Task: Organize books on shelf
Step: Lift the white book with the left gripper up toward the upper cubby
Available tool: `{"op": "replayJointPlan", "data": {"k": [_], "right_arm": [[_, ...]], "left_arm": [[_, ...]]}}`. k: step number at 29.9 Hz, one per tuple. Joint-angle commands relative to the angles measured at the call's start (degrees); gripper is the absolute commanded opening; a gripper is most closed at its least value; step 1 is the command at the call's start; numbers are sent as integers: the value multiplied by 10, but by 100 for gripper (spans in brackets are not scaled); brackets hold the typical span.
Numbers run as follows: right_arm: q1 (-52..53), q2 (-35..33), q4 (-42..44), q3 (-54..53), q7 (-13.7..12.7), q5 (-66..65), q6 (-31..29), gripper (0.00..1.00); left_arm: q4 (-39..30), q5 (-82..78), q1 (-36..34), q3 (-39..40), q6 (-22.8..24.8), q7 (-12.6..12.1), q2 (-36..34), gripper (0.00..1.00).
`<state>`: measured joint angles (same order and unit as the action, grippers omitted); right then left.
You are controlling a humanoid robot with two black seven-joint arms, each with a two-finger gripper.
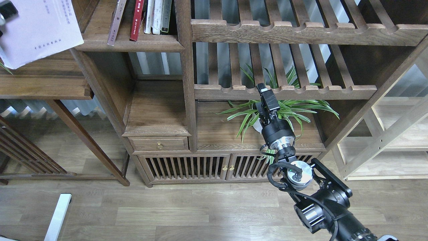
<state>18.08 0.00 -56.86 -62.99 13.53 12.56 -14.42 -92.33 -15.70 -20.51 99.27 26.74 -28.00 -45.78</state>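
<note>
The pale lavender-white book (36, 30) hangs tilted at the top left, in front of the bookcase. My left gripper (4, 10) is mostly out of view at the corner, with one dark finger (7, 8) lying on the book's cover, shut on it. The shelf (133, 43) at the top holds several upright books, among them a red-spined one (137, 20) and a leaning grey-brown one (115, 23); their covers are hidden. My right gripper (264, 93) points up in front of the slatted rack, empty, its fingers not told apart.
A lower solid board (43, 85) lies under the held book. Slatted racks (284, 90) fill the middle. A spider plant (284, 110) stands behind my right gripper. A cabinet with a drawer (158, 144) and slatted doors sits below. A pale wooden rack (394, 134) is at right.
</note>
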Motion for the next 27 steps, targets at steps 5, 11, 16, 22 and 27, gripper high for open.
{"op": "replayJointPlan", "data": {"k": [5,11,16,22,27], "right_arm": [[5,0,0,0,0,0,-2,99],[7,0,0,0,0,1,-2,99],[7,0,0,0,0,2,-2,99],[8,0,0,-1,0,2,-4,99],[9,0,-3,-1,1,3,-6,99]], "left_arm": [[8,11,-13,-11,-14,0,6,7],[8,11,-41,-11,-20,0,19,5],[9,3,-51,2,-46,0,56,2],[28,-28,-55,2,-56,0,67,2],[51,-40,-89,-20,-63,0,65,2]]}}
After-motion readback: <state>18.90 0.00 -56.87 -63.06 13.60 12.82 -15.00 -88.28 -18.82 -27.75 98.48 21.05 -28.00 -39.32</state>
